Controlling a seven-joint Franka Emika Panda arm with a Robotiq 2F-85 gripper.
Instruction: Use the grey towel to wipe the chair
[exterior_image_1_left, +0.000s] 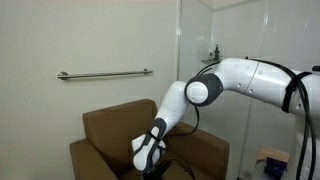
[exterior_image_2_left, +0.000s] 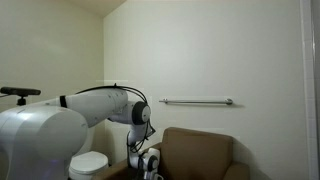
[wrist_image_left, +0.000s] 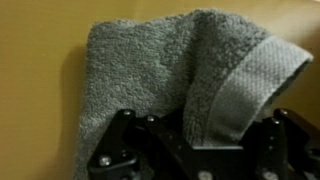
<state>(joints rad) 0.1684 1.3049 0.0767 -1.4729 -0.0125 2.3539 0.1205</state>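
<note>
Wrist view: the grey towel (wrist_image_left: 165, 70) filled most of the frame, lying against the tan upholstery of the chair (wrist_image_left: 30, 100). The cloth spread upward from the gripper (wrist_image_left: 195, 148) toward 12 o'clock. One flap was doubled over, and its smooth hem band ran on a diagonal from a corner at about 2 o'clock down to 6 o'clock, where it entered the gripper. The long axis followed that diagonal and the corner pointed to 2 o'clock. Black finger links showed at 7 and 5 o'clock with the fold bunched between them. The fingertips were hidden under the cloth, but the jaws appeared drawn in on the fold and gripping it.

In both exterior views the arm reached down over the chair (exterior_image_1_left: 105, 128) (exterior_image_2_left: 205, 150), with the gripper (exterior_image_1_left: 148, 158) (exterior_image_2_left: 150, 165) low over the seat area between the padded arms. The towel was too small and dark to make out in either.

A metal grab bar (exterior_image_1_left: 105, 74) (exterior_image_2_left: 197, 101) was fixed level on the pale wall behind the chair, at roughly 12 o'clock from its back.
</note>
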